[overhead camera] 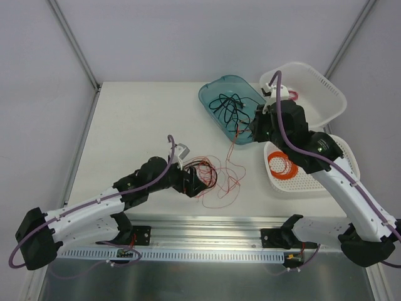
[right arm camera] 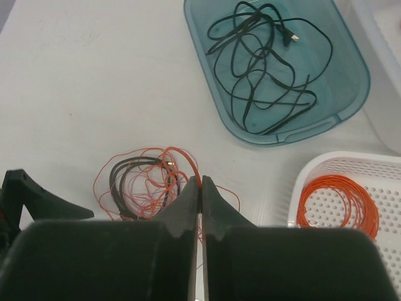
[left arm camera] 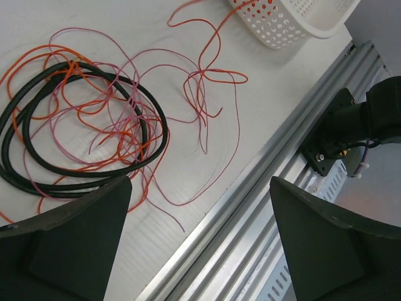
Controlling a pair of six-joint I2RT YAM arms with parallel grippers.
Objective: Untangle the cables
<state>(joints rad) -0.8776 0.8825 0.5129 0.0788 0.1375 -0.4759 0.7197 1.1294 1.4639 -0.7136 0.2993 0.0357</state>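
The cables lie as a loose tangle (overhead camera: 212, 179) of thin red and pink wires and a black cord loop at the table's front centre. The tangle also shows in the left wrist view (left arm camera: 88, 125) and the right wrist view (right arm camera: 147, 182). My left gripper (overhead camera: 195, 177) sits at the tangle's left side, open and empty (left arm camera: 200, 182), with the tangle beyond its left finger. My right gripper (overhead camera: 249, 130) is raised near the teal bin and shut (right arm camera: 200, 185) on one orange-red wire (right arm camera: 188, 164), which runs from the jaws down to the tangle (overhead camera: 232, 149).
A teal bin (overhead camera: 210, 103) at the back holds a loose black cord (overhead camera: 227, 105). A white perforated basket (overhead camera: 341, 150) at the right holds a neat orange coil (overhead camera: 282, 164). Another white basket (overhead camera: 326, 94) stands behind it. An aluminium rail (overhead camera: 207, 226) runs along the front edge.
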